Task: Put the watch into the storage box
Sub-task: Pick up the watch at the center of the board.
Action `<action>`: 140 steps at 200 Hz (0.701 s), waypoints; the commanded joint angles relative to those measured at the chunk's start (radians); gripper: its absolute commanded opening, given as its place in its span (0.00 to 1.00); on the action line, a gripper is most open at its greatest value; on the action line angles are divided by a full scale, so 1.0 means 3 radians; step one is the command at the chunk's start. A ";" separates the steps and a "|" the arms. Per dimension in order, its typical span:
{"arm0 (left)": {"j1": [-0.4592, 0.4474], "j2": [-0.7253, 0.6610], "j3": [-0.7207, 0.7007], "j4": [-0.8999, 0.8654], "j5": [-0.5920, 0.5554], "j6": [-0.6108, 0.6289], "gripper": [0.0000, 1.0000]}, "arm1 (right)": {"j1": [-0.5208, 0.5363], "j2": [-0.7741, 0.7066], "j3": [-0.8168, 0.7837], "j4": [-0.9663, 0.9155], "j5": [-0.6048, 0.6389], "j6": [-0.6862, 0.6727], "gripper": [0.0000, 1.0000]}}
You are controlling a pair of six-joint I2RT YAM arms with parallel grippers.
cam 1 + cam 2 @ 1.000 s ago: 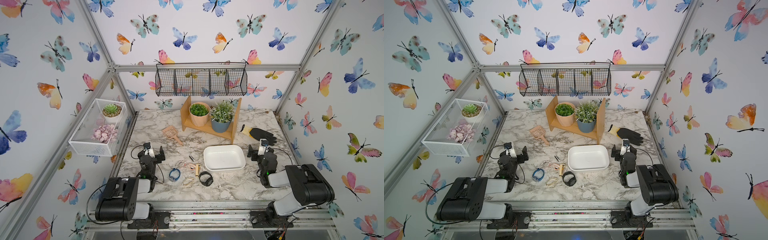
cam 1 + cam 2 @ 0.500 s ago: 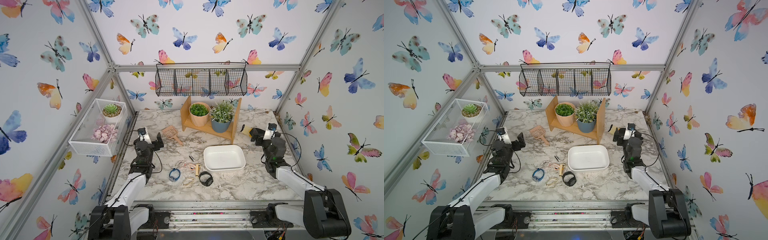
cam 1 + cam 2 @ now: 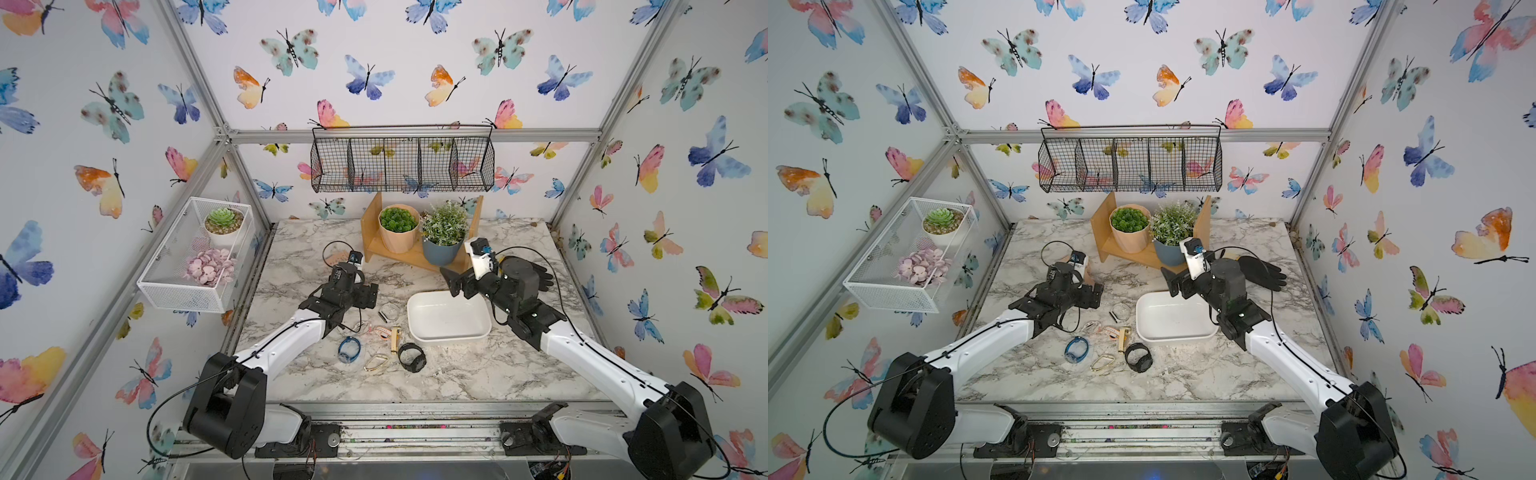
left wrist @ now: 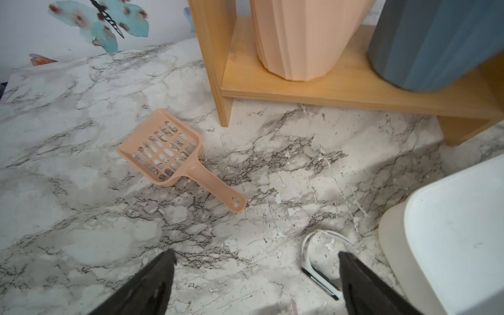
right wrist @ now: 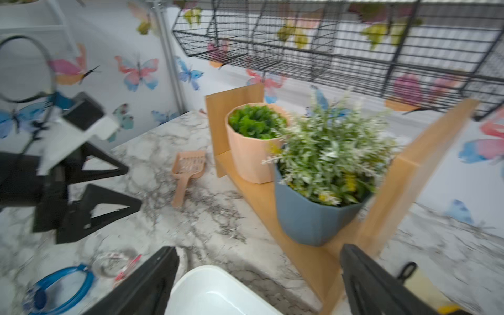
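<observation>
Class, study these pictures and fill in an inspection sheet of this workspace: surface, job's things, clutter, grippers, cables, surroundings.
Surface: marble-pattern tabletop, scuffed, with pale flecks.
Job's things: storage box empty; black watch, blue watch and white watch lie on the table beside it, among other straps.
Clutter: peach scoop, black glove, wooden stand carrying two potted plants.
Grippers: left gripper open, low beside the white watch; right gripper open, over the box's far edge; neither holds anything.
Cables: black cable loops above the left wrist; more run along both arms.
Surroundings: butterfly-paper walls; black wire basket on the back wall; white mesh basket on a side wall.
</observation>
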 commanded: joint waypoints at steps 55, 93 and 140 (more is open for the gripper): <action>-0.0021 0.0651 0.0323 -0.0401 0.0275 0.0131 0.80 | 0.0447 0.0496 0.0244 -0.0513 -0.0229 -0.0194 0.94; -0.0095 0.0957 0.0517 -0.0525 0.0375 0.0261 0.71 | 0.0467 0.0572 0.0267 -0.0551 -0.0124 -0.0167 0.93; -0.0160 0.1207 0.0581 -0.0572 0.0490 0.0332 0.60 | 0.0467 0.0665 0.0264 -0.0589 -0.0061 -0.0161 0.93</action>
